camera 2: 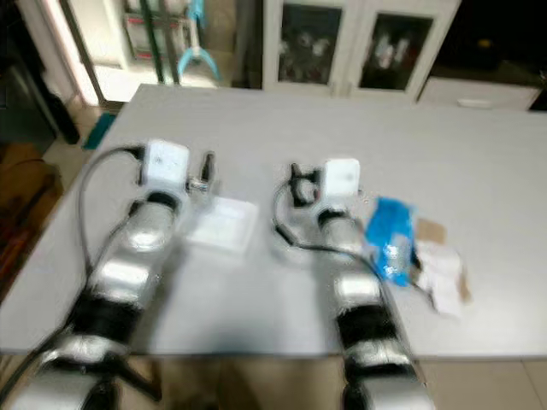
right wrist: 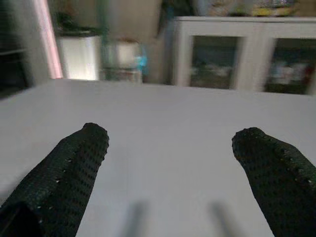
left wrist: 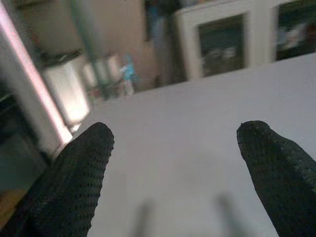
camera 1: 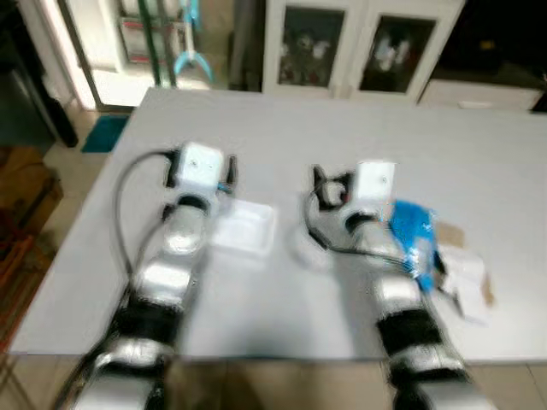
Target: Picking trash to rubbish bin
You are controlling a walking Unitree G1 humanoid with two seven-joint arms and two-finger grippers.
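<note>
i have both arms out over the grey table. the trash sits on my right side. a blue wrapper lies right beside my right arm, and some white and brown crumpled paper lies just past it, near the table edge. the blue wrapper is long, and it runs about the same way as my arm. my right gripper is the nearer one, but it points ahead, past the trash, so i think it must pull back and turn to the right. its fingers are wide apart, holding nothing. my left gripper is wide apart too. a white plastic tray lies just beside my left arm. it is all too blurry for me to read any words.
</note>
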